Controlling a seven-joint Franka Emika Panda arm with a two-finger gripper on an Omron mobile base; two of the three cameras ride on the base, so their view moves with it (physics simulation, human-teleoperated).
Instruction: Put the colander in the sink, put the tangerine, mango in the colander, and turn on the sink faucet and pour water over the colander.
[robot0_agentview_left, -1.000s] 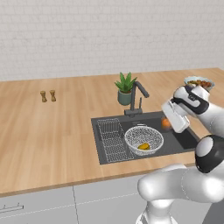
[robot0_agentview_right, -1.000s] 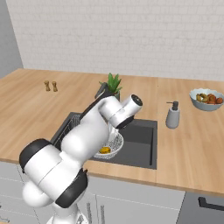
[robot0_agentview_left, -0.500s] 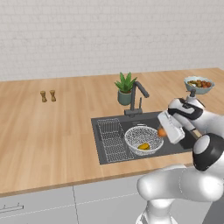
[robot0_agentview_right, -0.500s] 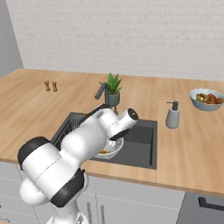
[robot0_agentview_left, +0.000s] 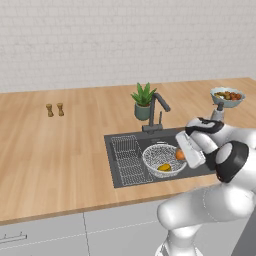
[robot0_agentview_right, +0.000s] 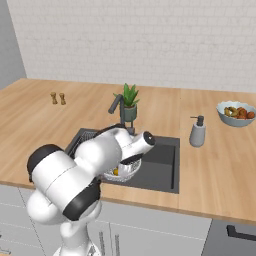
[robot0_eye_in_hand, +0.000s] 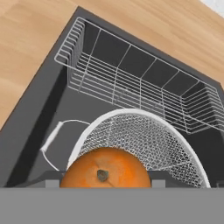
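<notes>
A: Start at the left of the table (robot0_agentview_left: 60, 150); what's there?

B: Two small brown shakers (robot0_agentview_left: 55, 109) near the wall; well right of them the sink (robot0_agentview_left: 120, 176), dark and sunk into the wood; in its left part lies a wire rack (robot0_agentview_left: 127, 160) with raised sides, long axis running front to back in the left base view.

A: And the colander?

B: The colander (robot0_agentview_left: 157, 157) sits in the sink just right of the rack, rim up; the mango (robot0_agentview_left: 164, 167) lies inside it, long axis roughly left-right, low against the mesh. The hand view doesn't give me the mango; it shows the colander's (robot0_eye_in_hand: 144, 135) mesh and a wire loop handle at its left, with the rack (robot0_eye_in_hand: 131, 83) beyond it.

A: The tangerine?

B: The tangerine (robot0_agentview_left: 179, 154) is at the colander's right rim, right against the hand; in the hand view the tangerine (robot0_eye_in_hand: 105, 173) sits at the bottom, stem dimple facing the camera, over the colander's near edge.

A: Is the gripper clamped on it?

B: The gripper (robot0_eye_in_hand: 105, 183) has the fruit sitting between dark pieces either side; whether the fingers press it, I cannot tell.

A: Further right?

B: Behind the sink the faucet (robot0_agentview_left: 156, 107), spout angled toward the right; a potted plant (robot0_agentview_left: 143, 100) standing behind it; far right a fruit bowl (robot0_agentview_left: 227, 96). The right base view adds a soap bottle (robot0_agentview_right: 198, 132) between sink (robot0_agentview_right: 167, 165) and bowl (robot0_agentview_right: 236, 113); the arm hides most of the colander (robot0_agentview_right: 122, 172) there.
</notes>
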